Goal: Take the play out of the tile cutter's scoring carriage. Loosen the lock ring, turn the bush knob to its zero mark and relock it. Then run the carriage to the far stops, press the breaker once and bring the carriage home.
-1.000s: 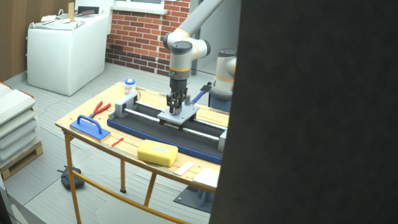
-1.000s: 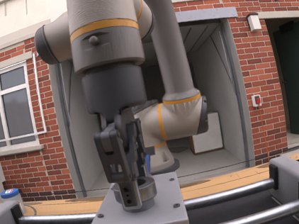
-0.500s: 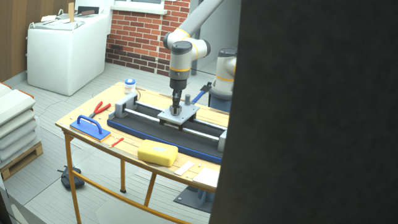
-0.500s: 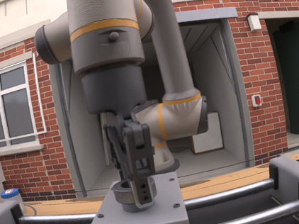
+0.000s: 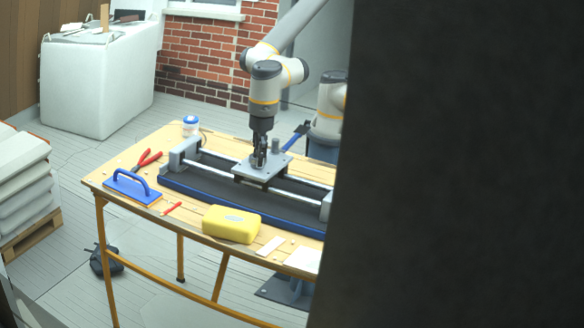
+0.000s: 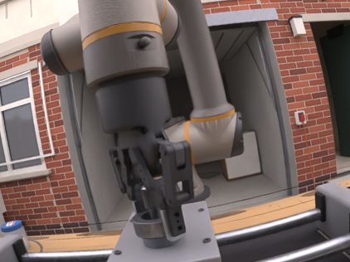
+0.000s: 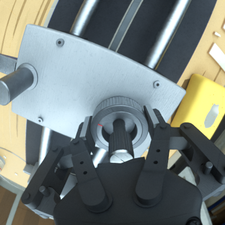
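Observation:
The knurled lock ring [image 7: 118, 118] sits on the grey carriage plate [image 7: 78, 78], around the dark bush knob [image 7: 119, 137]. My gripper [image 7: 117, 123] stands straight down over the plate with one finger on each side of the lock ring, gripping it. A small red mark [image 7: 100, 124] shows on the ring's inner face. The carriage [image 5: 262, 168] rides about midway along the two steel rails [image 5: 213, 172] of the blue-edged tile cutter [image 5: 245, 195]. The breaker post [image 5: 274, 146] stands on the plate next to the gripper [image 5: 259, 156].
A yellow sponge [image 5: 231, 223] lies at the table's front edge. A blue float [image 5: 131, 185], red pliers [image 5: 147, 158] and a white jar [image 5: 190, 125] sit to the left. A dark panel [image 5: 453, 163] hides the right side of the side camera's view.

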You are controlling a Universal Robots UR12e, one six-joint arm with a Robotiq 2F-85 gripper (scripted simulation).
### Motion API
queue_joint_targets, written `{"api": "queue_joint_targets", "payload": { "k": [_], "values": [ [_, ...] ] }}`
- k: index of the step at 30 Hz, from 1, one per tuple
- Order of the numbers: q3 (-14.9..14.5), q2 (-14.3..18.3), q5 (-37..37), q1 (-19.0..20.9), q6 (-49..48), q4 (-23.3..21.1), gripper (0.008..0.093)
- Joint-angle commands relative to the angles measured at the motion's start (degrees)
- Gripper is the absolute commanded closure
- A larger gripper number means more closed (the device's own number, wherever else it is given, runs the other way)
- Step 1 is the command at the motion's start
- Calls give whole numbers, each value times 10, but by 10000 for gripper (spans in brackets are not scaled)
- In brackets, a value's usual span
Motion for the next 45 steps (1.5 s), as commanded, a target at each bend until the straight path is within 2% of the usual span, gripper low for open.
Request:
{"api": "queue_joint_targets", "payload": {
  "k": [1,45],
  "values": [
    [-1,1,0,0,-4,-3,934],
    [1,-1,0,0,-25,-3,934]
  ]
}}
